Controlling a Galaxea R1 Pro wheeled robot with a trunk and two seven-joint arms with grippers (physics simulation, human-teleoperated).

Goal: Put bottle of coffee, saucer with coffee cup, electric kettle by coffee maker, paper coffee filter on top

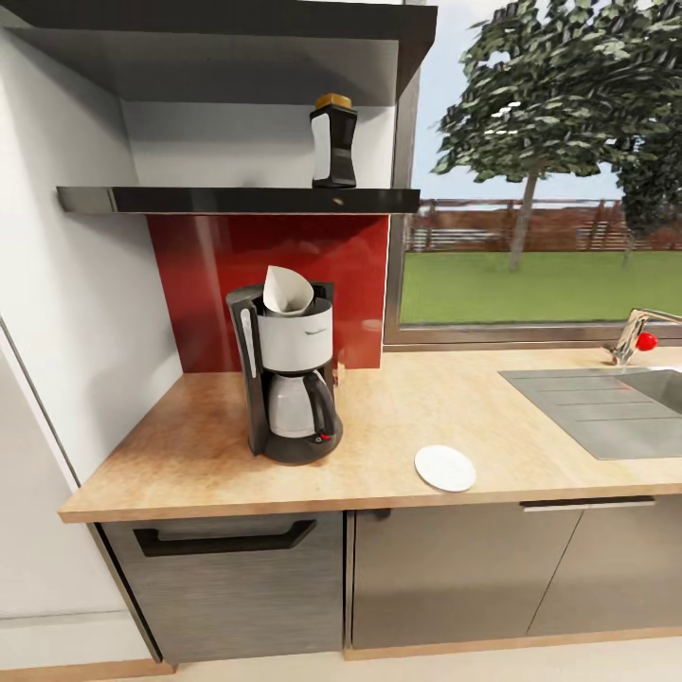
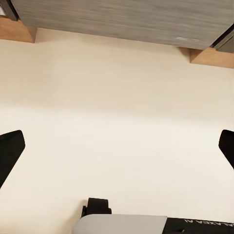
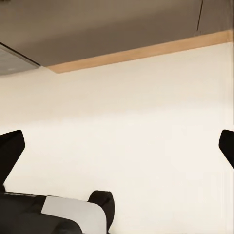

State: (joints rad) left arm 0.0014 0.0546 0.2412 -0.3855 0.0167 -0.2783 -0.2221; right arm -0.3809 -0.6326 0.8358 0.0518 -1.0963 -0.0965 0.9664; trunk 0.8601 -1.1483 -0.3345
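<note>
Wood-grain surface (image 1: 407, 417) running under a window, over grey cabinet fronts (image 1: 237, 587); coffee maker (image 1: 287, 379) standing on it toward the wall, paper coffee filter (image 1: 287, 291) sitting in its top; saucer (image 1: 445, 468) lying near the front edge, apart from the machine; bottle of coffee (image 1: 333, 140) standing upright on the dark kitchen shelf (image 1: 237, 200) above; sink (image 1: 616, 403) lying at the far end; left tool (image 2: 117, 146) hanging over pale floor (image 2: 117, 107), fingers spread wide apart; right tool (image 3: 117, 146) doing likewise, fingers equally wide.

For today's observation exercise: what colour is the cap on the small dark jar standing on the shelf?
Gold-yellow, on the dark brown waisted jar; the head view shows it best.
</note>
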